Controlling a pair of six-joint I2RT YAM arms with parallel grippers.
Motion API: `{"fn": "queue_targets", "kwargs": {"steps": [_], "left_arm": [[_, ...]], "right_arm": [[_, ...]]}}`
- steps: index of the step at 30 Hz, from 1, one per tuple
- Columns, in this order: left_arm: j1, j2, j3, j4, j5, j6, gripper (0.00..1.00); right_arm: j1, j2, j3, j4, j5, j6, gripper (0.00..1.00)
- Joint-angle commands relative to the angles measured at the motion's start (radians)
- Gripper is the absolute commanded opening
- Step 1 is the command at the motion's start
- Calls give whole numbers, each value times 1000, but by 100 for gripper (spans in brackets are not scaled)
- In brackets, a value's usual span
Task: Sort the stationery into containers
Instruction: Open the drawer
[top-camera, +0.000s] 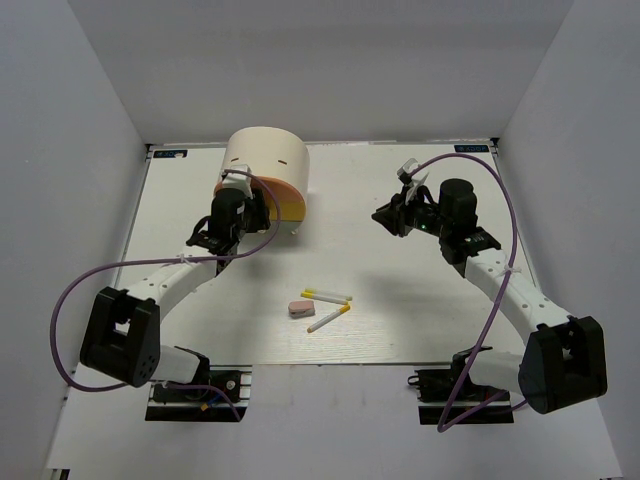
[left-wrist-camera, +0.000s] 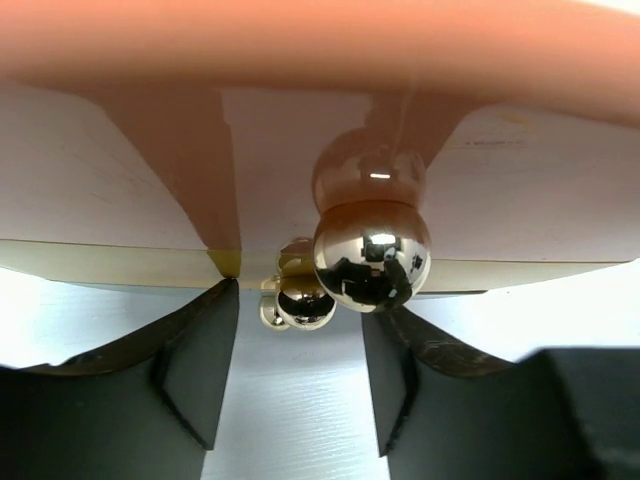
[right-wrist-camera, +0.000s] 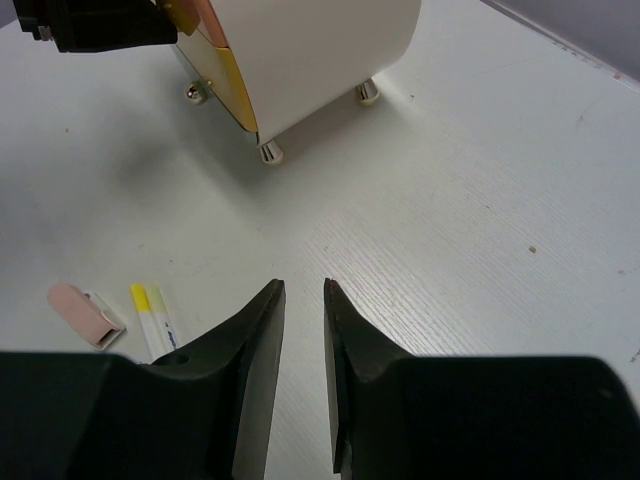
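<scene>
The cream half-cylinder chest (top-camera: 265, 160) stands at the back left, its orange drawer (top-camera: 287, 203) facing front. My left gripper (top-camera: 232, 205) is open at the drawer front. In the left wrist view the round metal knob (left-wrist-camera: 372, 255) sits just ahead of the open fingertips, nearer the right finger (left-wrist-camera: 395, 370), under the orange drawer (left-wrist-camera: 300, 45). Three thin white pens (top-camera: 327, 295) (top-camera: 328, 319) and a pinkish eraser (top-camera: 301, 308) lie mid-table. My right gripper (top-camera: 395, 218) hovers right of the chest, nearly shut and empty. The highlighters are in view.
In the right wrist view the chest (right-wrist-camera: 310, 50) stands on small metal feet (right-wrist-camera: 270, 152), with a yellow drawer front (right-wrist-camera: 225, 85). The pens (right-wrist-camera: 150, 310) and eraser (right-wrist-camera: 80, 310) lie at lower left. White walls enclose the table.
</scene>
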Motion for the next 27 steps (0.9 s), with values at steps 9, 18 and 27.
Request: {"fn": "queue_targets", "kwargs": {"steps": [9, 18, 27], "left_arm": [[7, 16, -4, 46, 23, 10, 52], [7, 16, 15, 55, 23, 10, 43], [7, 16, 33, 46, 13, 10, 18]], "right_arm": [[-7, -9, 8, 40, 10, -11, 28], [-10, -11, 2, 40, 4, -12, 28], [-10, -17, -6, 41, 2, -14, 28]]}}
